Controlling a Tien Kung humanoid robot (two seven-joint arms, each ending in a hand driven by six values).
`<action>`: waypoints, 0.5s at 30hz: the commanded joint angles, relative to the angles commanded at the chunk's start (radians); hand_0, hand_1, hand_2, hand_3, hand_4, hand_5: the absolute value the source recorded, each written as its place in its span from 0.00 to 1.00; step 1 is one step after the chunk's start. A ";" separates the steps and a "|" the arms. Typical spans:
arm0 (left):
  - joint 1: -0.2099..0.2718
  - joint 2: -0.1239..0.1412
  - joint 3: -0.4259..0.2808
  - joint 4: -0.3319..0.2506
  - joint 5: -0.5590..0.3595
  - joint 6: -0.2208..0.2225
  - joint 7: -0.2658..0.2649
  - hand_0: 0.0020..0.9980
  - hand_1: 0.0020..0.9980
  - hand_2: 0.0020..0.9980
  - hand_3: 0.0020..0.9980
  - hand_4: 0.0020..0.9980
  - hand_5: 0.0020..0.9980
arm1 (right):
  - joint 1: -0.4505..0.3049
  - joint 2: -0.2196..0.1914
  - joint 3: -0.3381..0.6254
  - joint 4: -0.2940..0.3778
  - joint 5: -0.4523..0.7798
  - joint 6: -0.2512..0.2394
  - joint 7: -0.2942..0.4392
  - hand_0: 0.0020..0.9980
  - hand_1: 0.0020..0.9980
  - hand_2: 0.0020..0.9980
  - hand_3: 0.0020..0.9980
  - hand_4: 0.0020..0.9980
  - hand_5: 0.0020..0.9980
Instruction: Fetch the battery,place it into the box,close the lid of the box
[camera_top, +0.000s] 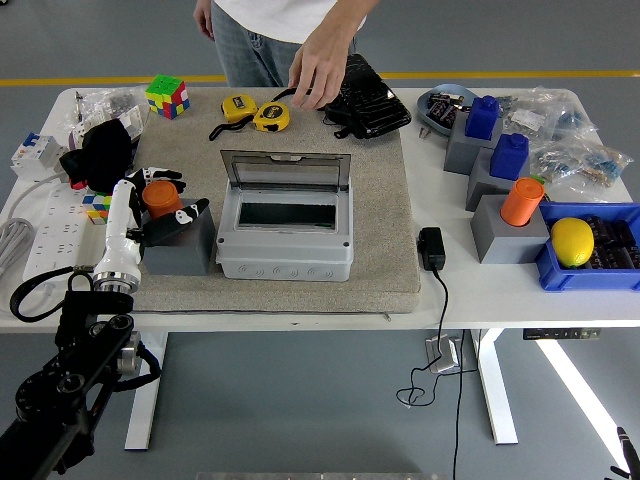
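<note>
White table (300, 300), open box (285, 228) empty | left hand (160, 205) curled round orange battery (160, 198), still in holder (182, 243) | placing, lid-closing pending

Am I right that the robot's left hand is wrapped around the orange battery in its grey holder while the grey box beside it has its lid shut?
Not quite: the head view shows the grey box with its lid standing open, not shut. The rest holds: the left hand is wrapped around the orange battery in its grey holder beside the box.
</note>
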 joint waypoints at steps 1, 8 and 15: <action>0.000 0.000 0.000 0.001 0.000 0.001 0.000 0.23 0.34 0.33 0.31 0.96 0.05 | 0.000 0.000 -0.001 0.000 0.001 0.000 0.000 0.84 0.78 0.76 0.80 1.00 1.00; 0.006 -0.003 0.005 0.003 -0.005 0.005 -0.004 0.23 0.32 0.31 0.29 0.95 0.06 | -0.001 -0.002 -0.004 0.000 0.002 0.000 -0.001 0.84 0.78 0.76 0.80 1.00 1.00; 0.004 -0.004 0.006 0.004 -0.010 0.016 -0.010 0.23 0.31 0.30 0.27 0.95 0.07 | 0.000 -0.002 -0.005 0.000 0.003 -0.001 -0.001 0.84 0.78 0.76 0.80 1.00 1.00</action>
